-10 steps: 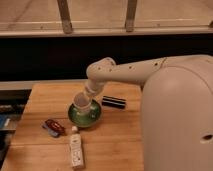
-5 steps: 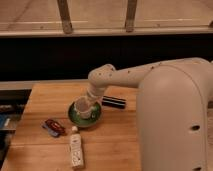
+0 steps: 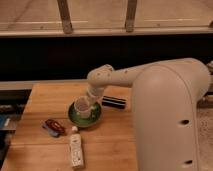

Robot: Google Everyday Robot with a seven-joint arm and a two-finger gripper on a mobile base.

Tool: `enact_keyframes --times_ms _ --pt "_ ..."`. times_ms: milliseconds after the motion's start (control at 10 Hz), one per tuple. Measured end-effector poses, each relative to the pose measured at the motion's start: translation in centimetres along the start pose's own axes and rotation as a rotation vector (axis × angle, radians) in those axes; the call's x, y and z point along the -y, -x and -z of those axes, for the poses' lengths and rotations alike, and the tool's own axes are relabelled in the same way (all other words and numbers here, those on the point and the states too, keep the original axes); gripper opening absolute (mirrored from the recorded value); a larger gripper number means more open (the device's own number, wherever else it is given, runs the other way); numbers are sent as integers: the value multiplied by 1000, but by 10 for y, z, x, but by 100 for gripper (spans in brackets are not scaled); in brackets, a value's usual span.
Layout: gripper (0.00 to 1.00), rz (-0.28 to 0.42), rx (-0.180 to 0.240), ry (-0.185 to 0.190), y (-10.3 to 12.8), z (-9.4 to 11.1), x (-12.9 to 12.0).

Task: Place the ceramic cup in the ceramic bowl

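Observation:
The pale ceramic cup [image 3: 82, 108] stands upright inside the green ceramic bowl [image 3: 75, 119] on the wooden table [image 3: 50, 95]. My gripper [image 3: 90, 100] reaches down from the white arm directly behind and above the cup, right at its far rim. The cup's open mouth faces up and covers the middle of the bowl.
A white bottle with a label [image 3: 76, 147] lies in front of the bowl near the table's front edge. A red and blue packet [image 3: 54, 127] lies left of it. A dark oblong object [image 3: 114, 103] rests right of the bowl. My white arm fills the right side.
The cup has come down slightly into the bowl, and the arm has lowered.

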Motion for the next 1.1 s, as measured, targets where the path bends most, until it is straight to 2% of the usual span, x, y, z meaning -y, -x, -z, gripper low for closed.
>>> enact_keyframes --times_ms 400,500,900,1100 --pt "73 -4 -10 -11 1 7 2" --pt "78 -4 -9 -15 1 10 3" --pt "80 -4 13 -51 7 33 6" --pt "80 -19 42 -88 8 57 14"
